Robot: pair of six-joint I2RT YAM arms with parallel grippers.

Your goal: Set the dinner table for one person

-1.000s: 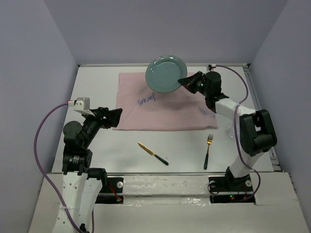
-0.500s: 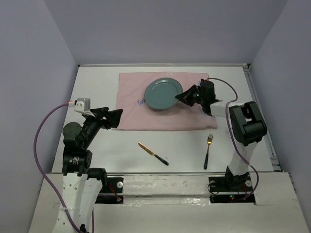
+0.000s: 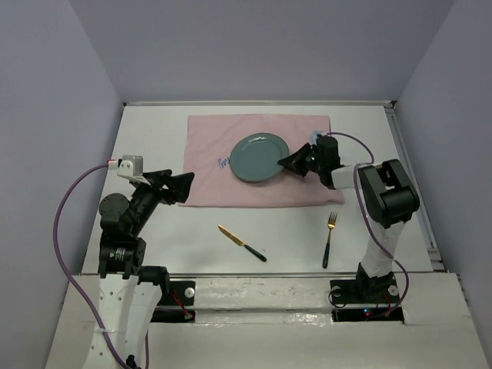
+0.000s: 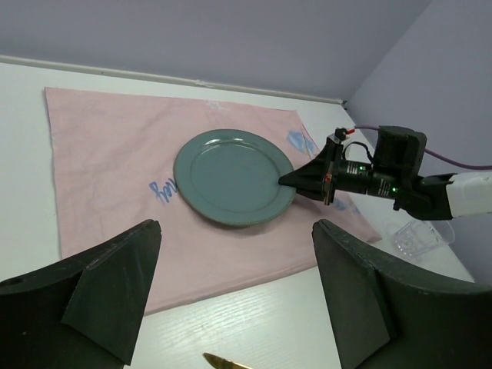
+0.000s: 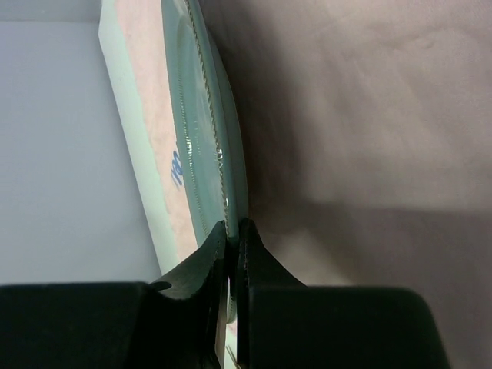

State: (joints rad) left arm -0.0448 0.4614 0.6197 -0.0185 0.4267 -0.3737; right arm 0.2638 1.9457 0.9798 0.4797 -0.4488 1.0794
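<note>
A teal plate (image 3: 258,158) lies on the pink placemat (image 3: 223,184) on the white dinner table (image 3: 292,231). My right gripper (image 3: 286,161) is shut on the plate's right rim; the right wrist view shows the rim (image 5: 219,169) pinched between the fingers (image 5: 257,257). The left wrist view shows the plate (image 4: 233,176) low on the mat with the right gripper (image 4: 288,183) at its edge. My left gripper (image 3: 184,184) is open and empty over the mat's front left corner. A gold knife (image 3: 241,242) and a gold fork (image 3: 329,238) lie in front of the mat.
A clear small container (image 4: 415,238) stands right of the mat near the right arm. The table's metal rim (image 3: 415,184) runs along the right side. Purple walls close the back and sides.
My right gripper has carried the plate down and toward me, from tilted above the mat's far edge to low on the mat's middle. The left arm has not moved.
</note>
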